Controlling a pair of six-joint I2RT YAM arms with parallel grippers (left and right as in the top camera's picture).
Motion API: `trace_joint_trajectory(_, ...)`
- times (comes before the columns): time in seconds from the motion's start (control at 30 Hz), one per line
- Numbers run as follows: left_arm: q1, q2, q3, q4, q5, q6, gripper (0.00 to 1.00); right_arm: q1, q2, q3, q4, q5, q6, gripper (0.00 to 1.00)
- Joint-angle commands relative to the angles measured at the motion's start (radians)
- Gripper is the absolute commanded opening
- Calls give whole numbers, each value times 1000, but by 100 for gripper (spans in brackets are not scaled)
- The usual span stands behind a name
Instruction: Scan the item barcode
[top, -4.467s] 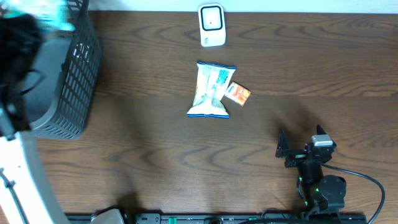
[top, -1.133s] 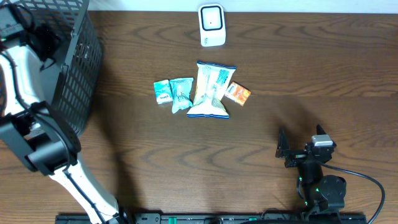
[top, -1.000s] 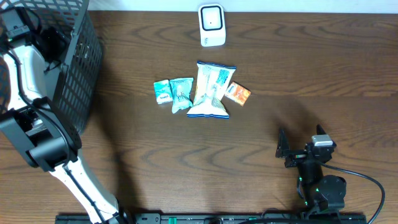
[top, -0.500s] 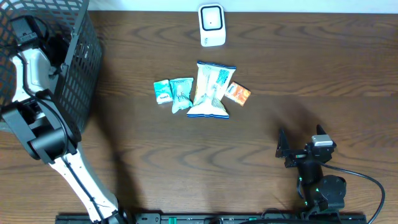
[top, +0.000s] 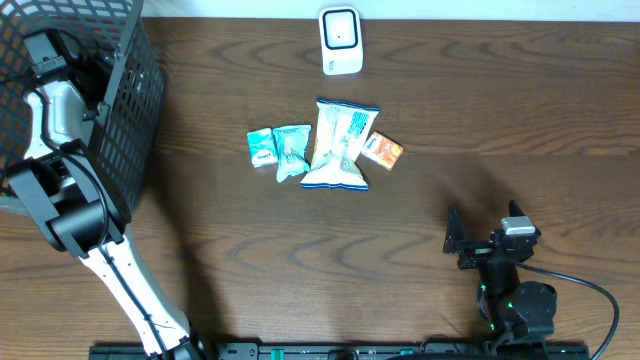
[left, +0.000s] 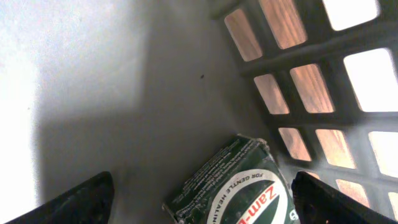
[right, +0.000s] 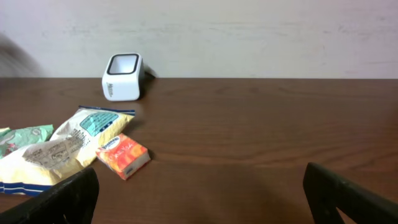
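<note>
Basket wall (left: 311, 74) (mesh) beside box (left: 236, 186) — tight, open tabletop (top: 500, 100) rightward

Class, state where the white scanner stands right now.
In the overhead view the white scanner stands at the table's far edge, near the middle, just beyond the large snack bag.

Bench (top: 500, 120) dark brown, wavy grain. Basket (top: 130, 110) black lattice. Scanner (top: 340, 40) white, dark window. Large bag (top: 340, 145) white, blue-teal print. Two sachets (top: 292, 150) teal; small packet (top: 381, 150) orange. Box (left: 239, 186) dark green, white oval, red lettering.
</note>
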Motion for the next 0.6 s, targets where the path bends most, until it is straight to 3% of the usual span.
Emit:
trace_joint_trajectory(0.0, 3, 61, -5, 1, 13, -9, 81, -5, -3, -2, -5, 1, 10, 99)
trace_joint_trajectory(0.17, 5, 63, -5, 1, 12, -9, 62, -5, -3, -2, -4, 1, 10, 99)
trace_joint_trajectory(0.57, 9, -47, -5, -46, 13, 93, 67, -5, -3, -2, -4, 1, 10, 99)
